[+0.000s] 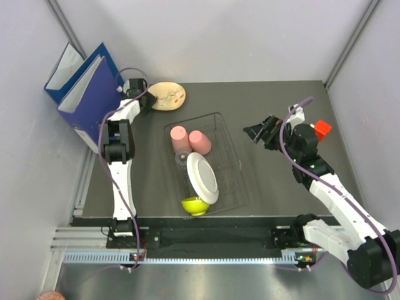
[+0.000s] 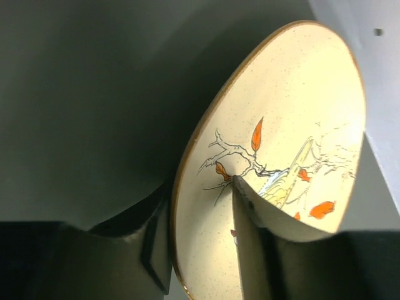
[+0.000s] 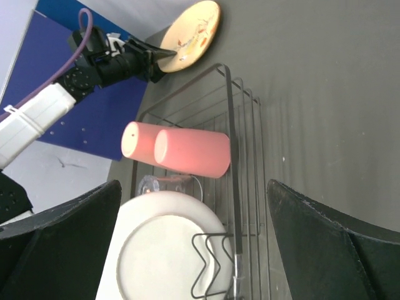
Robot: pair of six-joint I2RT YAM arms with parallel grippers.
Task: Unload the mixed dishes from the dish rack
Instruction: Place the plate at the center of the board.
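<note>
Opening around the tan plate's rim, the left gripper (image 1: 145,100) lets it go beyond the far-left corner of the rack (image 1: 234,156); the right gripper (image 1: 254,132) hovers right of the rack, jaws apart.

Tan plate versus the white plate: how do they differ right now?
The tan plate is outside the dish rack, its rim loose between the left gripper's parted fingers; the white plate leans on edge inside it, untouched. The tan plate shows a branch drawing with orange leaves; the white plate's visible face is plain. Both are round.
</note>
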